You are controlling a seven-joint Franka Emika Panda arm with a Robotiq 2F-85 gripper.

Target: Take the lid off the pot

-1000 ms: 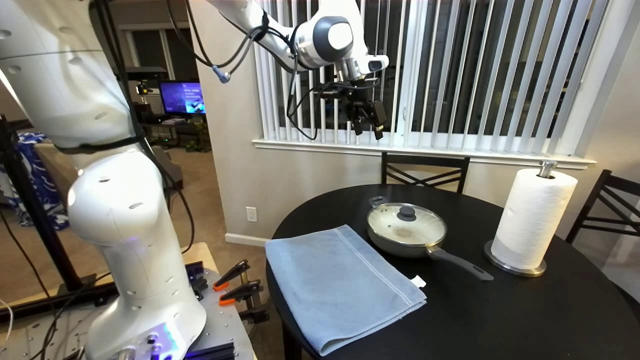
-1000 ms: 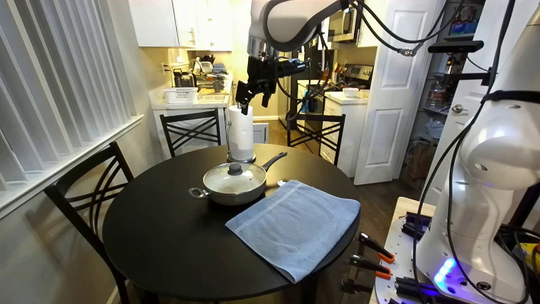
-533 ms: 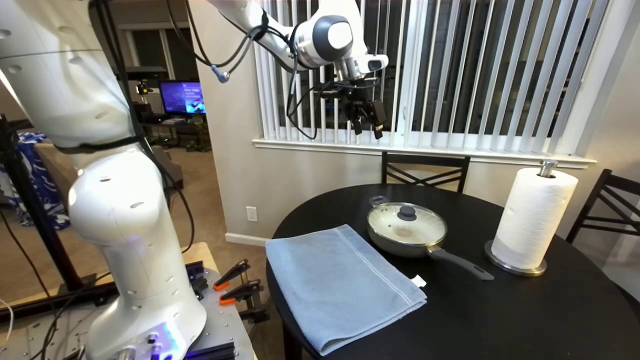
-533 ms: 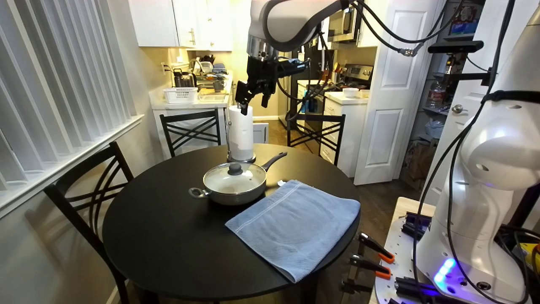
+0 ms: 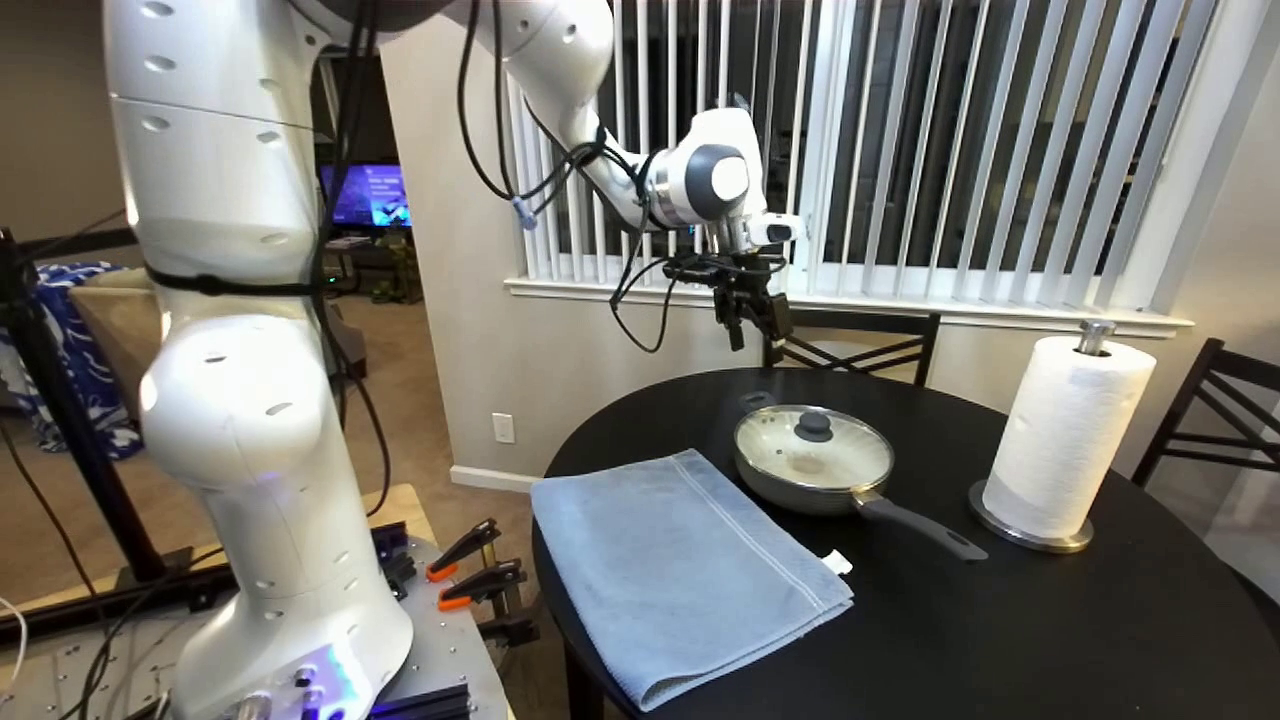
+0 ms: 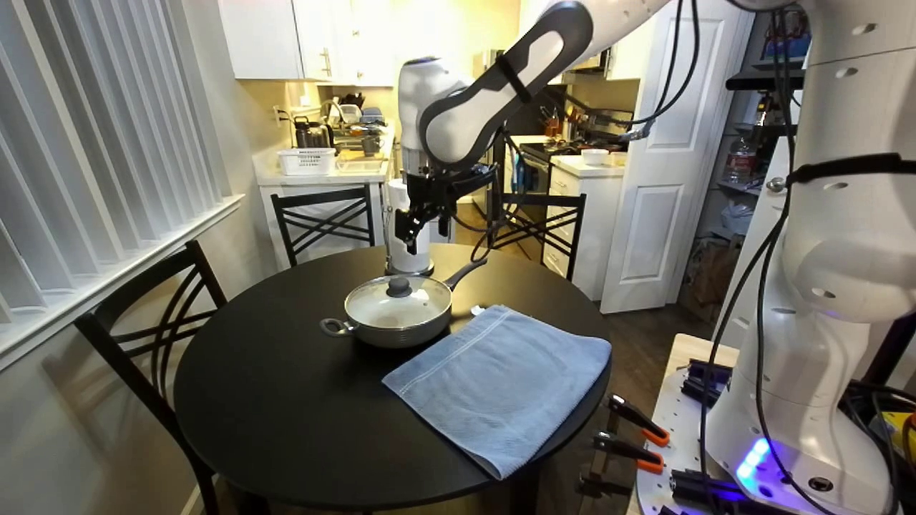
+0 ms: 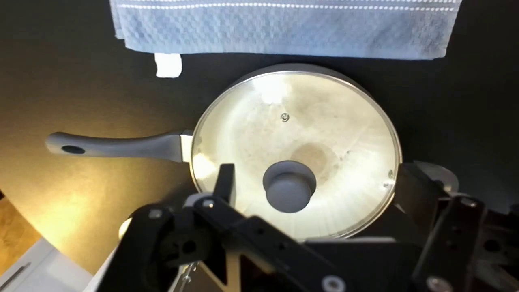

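Observation:
The pot stands on the dark round table in both exterior views, with its long dark handle to the left in the wrist view. The clear glass lid with a metal rim sits on the pot; it also shows in the wrist view. Its dark round knob stands up at the centre. My gripper is open and empty, in the air above the pot and apart from the lid. In the wrist view its fingers appear on either side of the knob.
A folded blue-grey cloth lies beside the pot on the table. A white paper towel roll on a metal stand is near the pot's handle. Dark chairs stand around the table. A window with blinds is close behind the arm.
My gripper has come down toward the pot, and in an exterior view it has shifted slightly right. It stays open. The pot, lid and cloth have not moved.

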